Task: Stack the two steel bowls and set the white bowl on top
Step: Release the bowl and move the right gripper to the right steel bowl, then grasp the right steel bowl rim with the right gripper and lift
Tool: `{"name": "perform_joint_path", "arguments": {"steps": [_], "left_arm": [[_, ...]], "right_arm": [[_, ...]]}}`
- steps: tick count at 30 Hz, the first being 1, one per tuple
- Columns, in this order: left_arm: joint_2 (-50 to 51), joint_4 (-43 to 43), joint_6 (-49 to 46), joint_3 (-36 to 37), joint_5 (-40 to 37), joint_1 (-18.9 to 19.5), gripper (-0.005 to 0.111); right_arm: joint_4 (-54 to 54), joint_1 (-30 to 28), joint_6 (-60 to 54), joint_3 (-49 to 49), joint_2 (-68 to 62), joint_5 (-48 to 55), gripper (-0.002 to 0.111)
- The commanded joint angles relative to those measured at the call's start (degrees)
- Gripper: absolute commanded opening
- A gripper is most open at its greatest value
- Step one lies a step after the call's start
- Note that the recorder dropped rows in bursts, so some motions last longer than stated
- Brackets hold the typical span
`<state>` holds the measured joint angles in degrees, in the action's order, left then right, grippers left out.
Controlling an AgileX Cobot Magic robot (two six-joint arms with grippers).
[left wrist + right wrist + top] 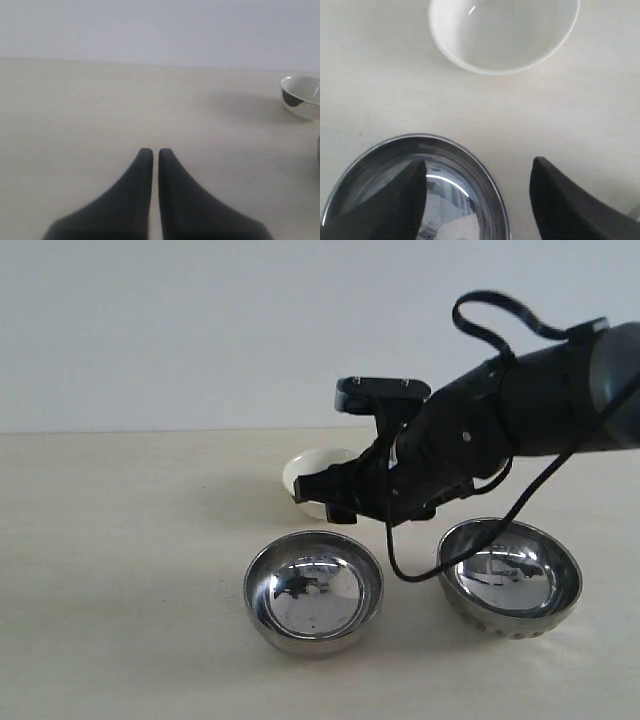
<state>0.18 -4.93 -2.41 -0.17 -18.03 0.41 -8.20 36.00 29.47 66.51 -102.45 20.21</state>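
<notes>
On the table (120,570) stand three bowls, all apart and upright, none stacked. The smooth bowl (313,592) sits near the middle front, the ribbed bowl (510,578) to its right at about the same depth, and the white bowl (318,472) behind the smooth bowl, farther back. The right arm (540,400) reaches in from the right across the middle, a black cable (400,565) looping down from it between the two steel bowls. The right gripper (322,498) hangs over the far side of the smooth bowl, partly hiding the white bowl in the exterior view. Its jaws are about half open and hold nothing. In the right wrist view the right gripper (479,162) straddles the rim of the smooth bowl (415,190): one finger (395,205) is over the bowl's inside, the other (565,205) is outside the rim, over bare table. Whether either finger touches the bowl cannot be told. The white bowl (505,35) lies just beyond the fingertips, empty. The left gripper (151,152) does not show in the exterior view. In its own wrist view its jaws are pressed nearly together, with only a thin slit between them and nothing in it, over open table. The white bowl (300,97) shows at the edge of that view, with a sliver of a steel bowl below it.
</notes>
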Motion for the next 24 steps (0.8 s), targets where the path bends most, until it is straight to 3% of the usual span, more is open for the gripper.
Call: {"name": "perform_joint_path", "arguments": {"steps": [1, 7, 12, 16, 24], "left_arm": [[-0.2, 0.0, 0.3, 0.2, 0.4, -0.3, 0.004], [-0.2, 0.0, 0.3, 0.2, 0.4, -0.3, 0.004], [-0.2, 0.0, 0.3, 0.2, 0.4, -0.3, 0.004], [-0.2, 0.0, 0.3, 0.2, 0.4, -0.3, 0.004], [-0.2, 0.0, 0.3, 0.2, 0.4, -0.3, 0.004]], "right_arm": [[-5.9, -0.4, 0.1, 3.9, 3.6, 12.0, 0.054], [-9.5, -6.2, 0.2, 5.5, 7.4, 28.4, 0.054], [-10.0, -10.8, -1.9, 4.1, 9.4, 34.7, 0.054], [-10.7, -14.5, -2.2, 0.0, 9.8, 34.4, 0.054], [-9.4, -20.2, -2.0, -10.4, 9.8, 21.5, 0.054]]}}
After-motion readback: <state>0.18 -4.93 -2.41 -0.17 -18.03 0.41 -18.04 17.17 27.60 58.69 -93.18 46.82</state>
